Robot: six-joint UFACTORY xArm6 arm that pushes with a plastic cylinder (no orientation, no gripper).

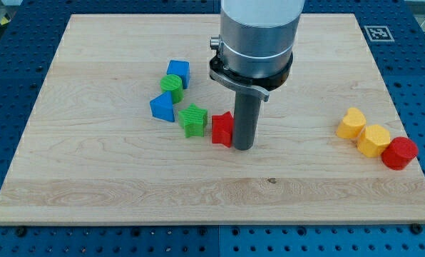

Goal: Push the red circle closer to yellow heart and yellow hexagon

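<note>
Blue perforated benching frames a pale wooden desk (127,178), and the blocks sit on it in two groups well apart. At the view's right edge the red circle (398,153) lies touching the yellow hexagon (374,139), which in turn touches the yellow heart (351,123); the three form a short diagonal row. So the circle already looks close to both yellow pieces, and I judge little closing-up is left, perhaps a nudge to tuck it nearer the heart.

Near the middle, my tip (244,147) rests just beside the right face of a red block (222,128) of unclear shape, seemingly touching it. To its left are a green star (193,120), a blue block (162,108), a green round block (172,86) and a blue cube (177,73). The tool is a bare rod with nothing to open or clamp; it holds nothing.

The circle looks small, light and rigid, probably plastic, likely to slide easily on smooth wood. There is no taking hold of it, only pushing. Its curved side may roll off the rod, so contact should line up through its centre, from the lower right side, aimed towards the yellows. It sits near the desk's edge, so approach room is tight.
</note>
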